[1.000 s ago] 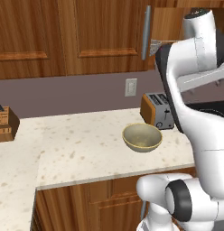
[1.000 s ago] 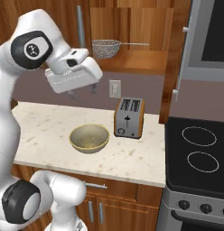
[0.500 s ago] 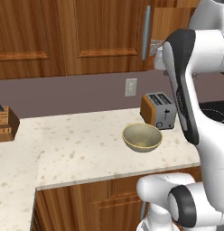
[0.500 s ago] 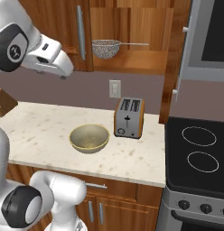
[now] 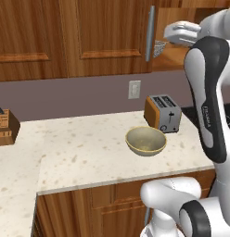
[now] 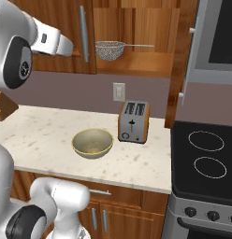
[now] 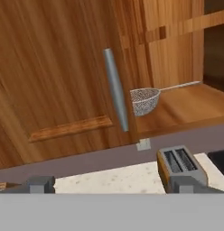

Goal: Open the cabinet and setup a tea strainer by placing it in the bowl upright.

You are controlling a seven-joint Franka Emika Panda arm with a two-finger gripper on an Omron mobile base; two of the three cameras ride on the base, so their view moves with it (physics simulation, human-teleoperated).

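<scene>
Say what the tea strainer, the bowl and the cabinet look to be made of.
Tea strainer: grey metal mesh, judging by its fine speckled weave and thin wire handle.
Bowl: probably glazed ceramic, olive-tan with a smooth pale rim.
Cabinet: reddish-brown wood with visible grain; its bar handle looks like brushed metal.

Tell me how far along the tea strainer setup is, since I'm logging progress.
Done: the cabinet is open, its shelf exposed. In hand: nothing yet; the gripper is open and empty, up by the open cabinet. The tea strainer sits on the shelf. Left: grasp the strainer, carry it down and stand it upright in the bowl, which waits empty on the counter beside the toaster.
</scene>
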